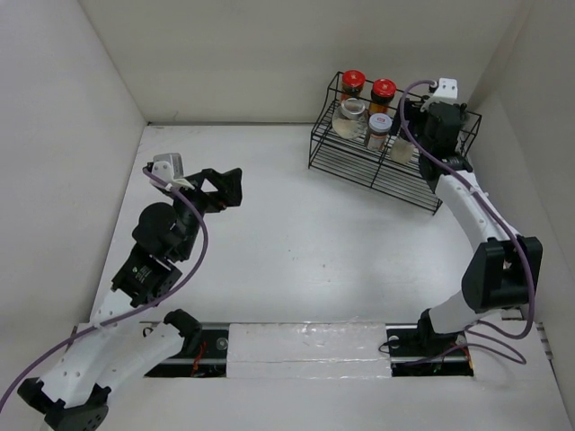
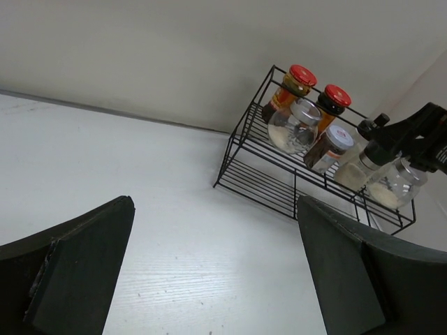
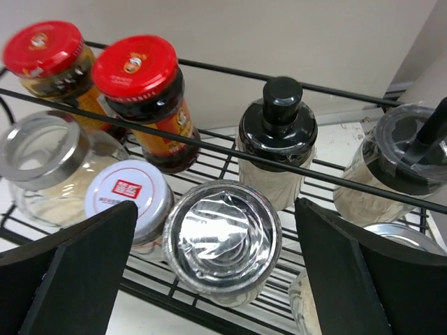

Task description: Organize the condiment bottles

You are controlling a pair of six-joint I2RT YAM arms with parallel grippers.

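Note:
The condiment bottles stand in a black wire rack (image 1: 359, 166) at the back right. Two dark jars with red lids (image 3: 136, 64) (image 3: 43, 47) are at the rear. Beside them are a black-capped shaker (image 3: 278, 136), a clear glass jar (image 3: 42, 150) and a white-lidded jar (image 3: 128, 199). My right gripper (image 3: 215, 209) hovers open over the rack. A silver-lidded jar (image 3: 222, 241) stands between its fingers, with a gap on each side. My left gripper (image 1: 235, 189) is open and empty above the table at the left, far from the rack.
Two more pale jars (image 3: 405, 157) (image 3: 391, 237) crowd the rack's right end, close to my right finger. White walls enclose the table on the left, back and right. The rack's front shelf (image 2: 265, 183) holds nothing.

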